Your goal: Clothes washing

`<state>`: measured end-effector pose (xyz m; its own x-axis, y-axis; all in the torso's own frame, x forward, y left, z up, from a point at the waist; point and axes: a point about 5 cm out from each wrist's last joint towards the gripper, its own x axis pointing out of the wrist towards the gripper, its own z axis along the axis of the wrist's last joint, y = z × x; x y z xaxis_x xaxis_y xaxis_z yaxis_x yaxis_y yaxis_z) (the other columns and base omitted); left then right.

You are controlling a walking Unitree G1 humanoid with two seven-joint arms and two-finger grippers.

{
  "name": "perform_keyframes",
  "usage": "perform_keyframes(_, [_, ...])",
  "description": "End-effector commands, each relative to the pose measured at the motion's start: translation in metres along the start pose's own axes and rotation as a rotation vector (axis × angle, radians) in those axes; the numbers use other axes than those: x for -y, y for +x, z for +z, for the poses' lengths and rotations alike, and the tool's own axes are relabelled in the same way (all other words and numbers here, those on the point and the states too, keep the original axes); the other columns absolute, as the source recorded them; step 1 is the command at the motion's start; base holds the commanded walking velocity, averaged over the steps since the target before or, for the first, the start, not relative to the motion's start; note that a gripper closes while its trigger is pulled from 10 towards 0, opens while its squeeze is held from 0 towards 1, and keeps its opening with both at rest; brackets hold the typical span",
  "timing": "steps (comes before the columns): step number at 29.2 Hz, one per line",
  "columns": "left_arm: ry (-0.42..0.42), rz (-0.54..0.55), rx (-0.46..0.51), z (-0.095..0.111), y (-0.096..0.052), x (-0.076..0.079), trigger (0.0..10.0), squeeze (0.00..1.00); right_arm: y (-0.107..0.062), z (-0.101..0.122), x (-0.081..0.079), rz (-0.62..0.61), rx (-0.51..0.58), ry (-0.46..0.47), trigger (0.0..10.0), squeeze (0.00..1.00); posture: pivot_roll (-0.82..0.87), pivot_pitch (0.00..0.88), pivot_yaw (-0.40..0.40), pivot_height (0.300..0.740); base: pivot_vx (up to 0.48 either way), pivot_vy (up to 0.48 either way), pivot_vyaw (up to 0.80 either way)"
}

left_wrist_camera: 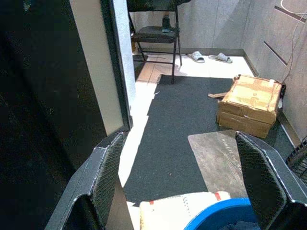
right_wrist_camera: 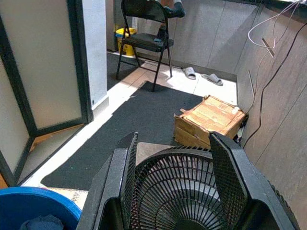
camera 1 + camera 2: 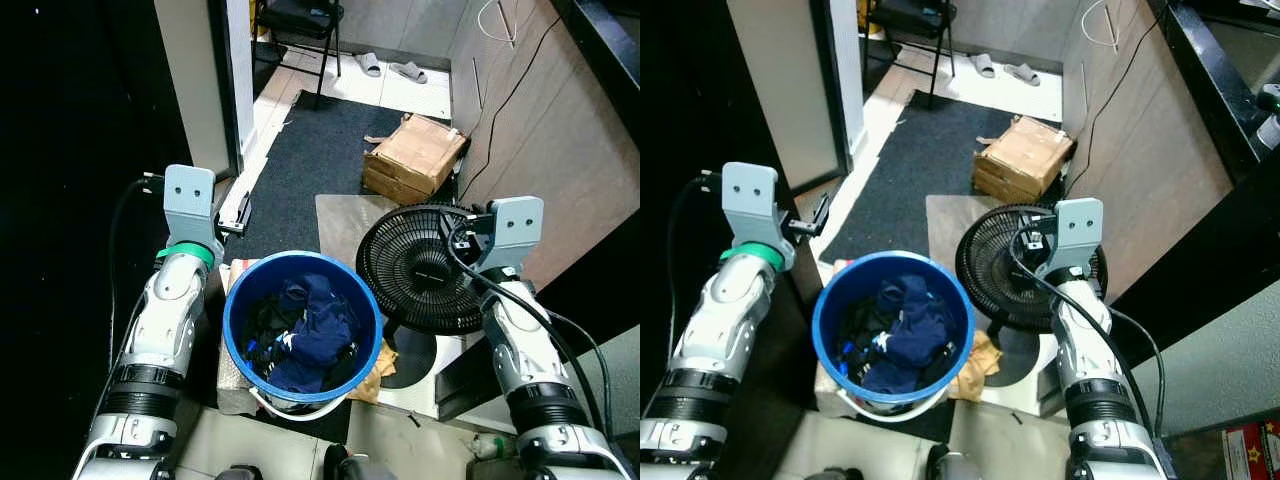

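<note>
A blue bucket [image 3: 232, 300] stands on the floor right before me, holding dark navy clothes [image 3: 312, 330] in a loose heap. My left gripper [image 1: 180, 139] is open and empty, held level just left of the bucket's rim and pointing toward the doorway. My right gripper [image 2: 173, 139] is also open and empty. It hovers above the black fan [image 3: 415, 268] to the right of the bucket. The bucket's blue rim [image 1: 216, 221] appears at the edge of the left wrist view.
A white sack [image 1: 177, 208] lies under the bucket. A dark mat [image 3: 320, 165] runs ahead toward a folding chair [image 3: 295, 20] and a pair of slippers [image 3: 392, 68]. A cardboard box [image 3: 415, 155] sits by the right wall. A door frame [image 3: 225, 90] stands on the left.
</note>
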<state>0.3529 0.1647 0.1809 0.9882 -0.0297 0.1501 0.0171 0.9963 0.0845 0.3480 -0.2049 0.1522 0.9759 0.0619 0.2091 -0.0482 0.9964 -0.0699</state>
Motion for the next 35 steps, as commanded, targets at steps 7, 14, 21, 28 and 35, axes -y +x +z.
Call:
perform_keyframes(7, [0.003, -0.002, -0.015, -0.0050, -0.0028, 0.0008, 10.0, 0.00, -0.0022, -0.0018, 0.0032, -0.012, -0.008, -0.006, 10.0, 0.00, -0.02, 0.078, -0.017, 0.675, 0.000, 0.000, 0.00])
perform_keyframes(14, [0.003, 0.000, -0.015, -0.0048, -0.0028, 0.0007, 10.0, 0.00, -0.0022, -0.0016, 0.0038, -0.014, -0.007, -0.004, 10.0, 0.00, -0.02, 0.082, -0.017, 0.655, 0.000, 0.000, 0.00])
perform_keyframes(21, [0.003, 0.001, -0.015, -0.0047, -0.0029, 0.0005, 10.0, 0.00, -0.0023, -0.0015, 0.0041, -0.015, -0.007, -0.003, 10.0, 0.00, -0.02, 0.082, -0.017, 0.630, 0.000, 0.000, 0.00])
perform_keyframes(28, [0.003, 0.001, -0.015, -0.0047, -0.0028, 0.0005, 10.0, 0.00, -0.0024, -0.0017, 0.0042, -0.015, -0.008, -0.003, 10.0, 0.00, -0.02, 0.084, -0.016, 0.600, 0.000, 0.000, 0.00])
perform_keyframes(35, [0.002, 0.003, -0.014, -0.0039, -0.0025, 0.0005, 10.0, 0.00, -0.0025, -0.0014, 0.0045, -0.016, -0.008, -0.002, 10.0, 0.00, -0.02, 0.086, -0.016, 0.580, 0.000, 0.000, 0.00])
